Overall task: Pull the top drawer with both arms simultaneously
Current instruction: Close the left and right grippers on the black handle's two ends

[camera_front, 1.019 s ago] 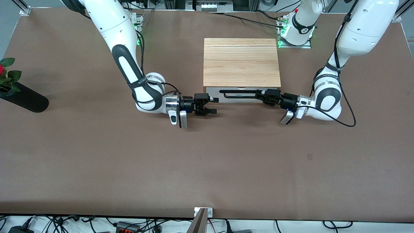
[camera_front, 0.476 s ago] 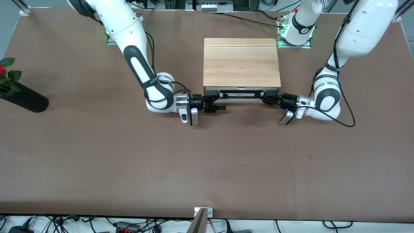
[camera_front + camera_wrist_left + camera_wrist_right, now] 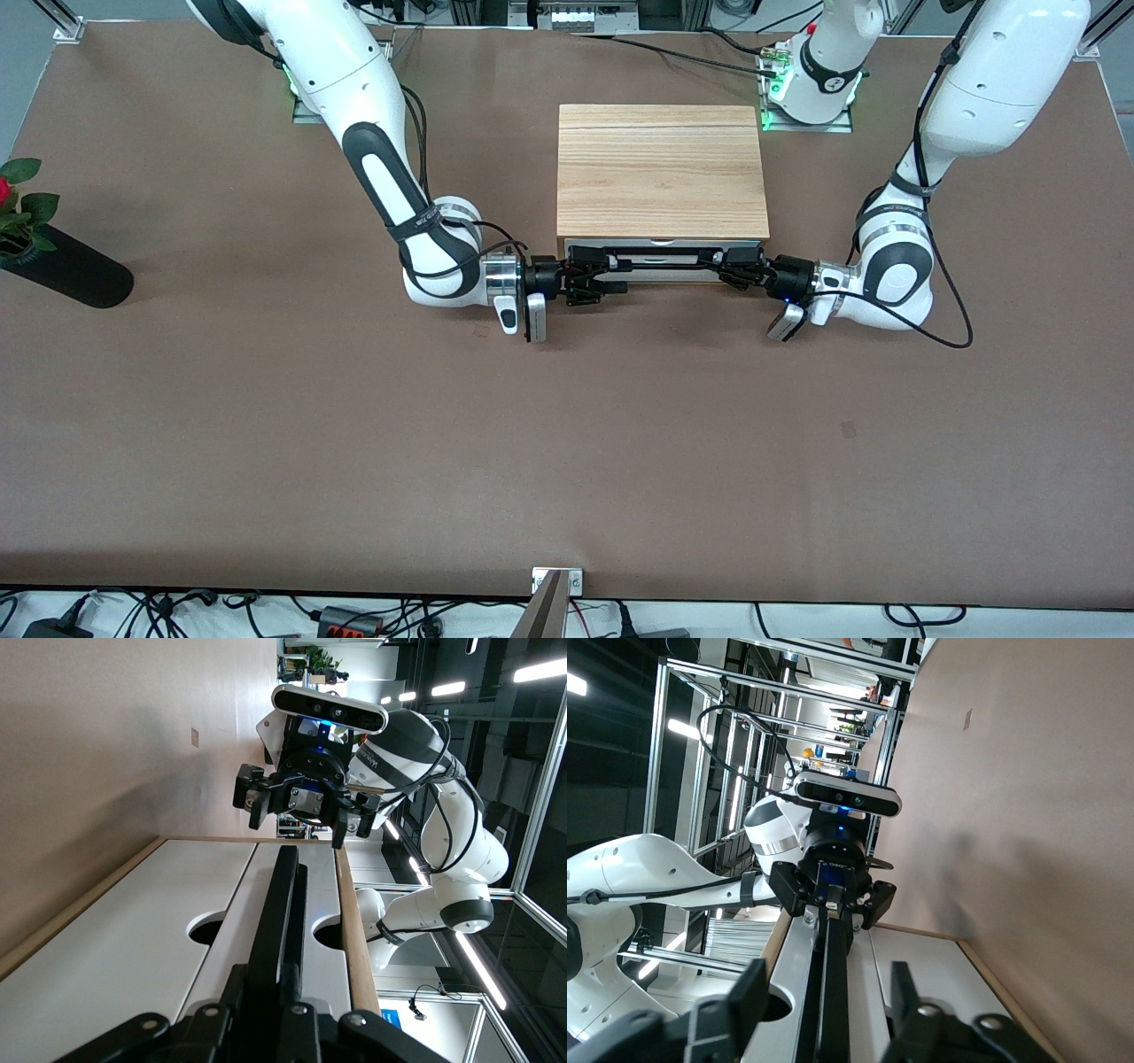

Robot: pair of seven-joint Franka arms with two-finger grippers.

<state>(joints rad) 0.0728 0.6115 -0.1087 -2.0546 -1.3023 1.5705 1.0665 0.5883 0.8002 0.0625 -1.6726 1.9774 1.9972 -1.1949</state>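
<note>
The top drawer (image 3: 673, 245) sits closed under the striped-wood cabinet top (image 3: 660, 168), and its black bar handle (image 3: 664, 257) runs across the white front. My left gripper (image 3: 722, 259) is shut on the handle's end toward the left arm. In the left wrist view its fingers (image 3: 232, 992) clamp the bar (image 3: 282, 895). My right gripper (image 3: 611, 273) is open, with one finger on each side of the handle's other end. In the right wrist view the bar (image 3: 833, 992) runs between its spread fingers (image 3: 735, 1005). Each wrist view shows the other gripper at the bar's end.
A black vase (image 3: 66, 270) with a red flower lies at the right arm's end of the table. A second white drawer front (image 3: 133, 948) sits below the top one. Brown table surface stretches from the cabinet toward the front camera.
My right arm has moved toward the cabinet, bringing its open gripper around the handle's end. My left gripper has stayed on the handle. The drawer has not moved.
</note>
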